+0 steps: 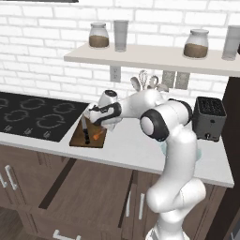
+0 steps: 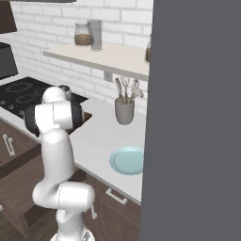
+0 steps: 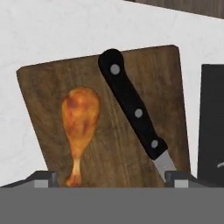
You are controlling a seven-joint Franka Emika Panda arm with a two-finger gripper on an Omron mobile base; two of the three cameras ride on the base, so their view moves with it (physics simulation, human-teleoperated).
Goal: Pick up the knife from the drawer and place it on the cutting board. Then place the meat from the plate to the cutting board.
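On the white counter (image 1: 136,150), the cutting board (image 3: 148,78) fills the frame centre; the meat (image 3: 80,118) lies left of the knife (image 3: 131,105), both lengthwise between the spread gripper (image 3: 109,177).

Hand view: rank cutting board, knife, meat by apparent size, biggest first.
1. cutting board, clearly the largest; both others lie on it.
2. knife, longer than the meat; its blade tip is cut off at the bottom of the view, so its full length is unseen.
3. meat, smallest.
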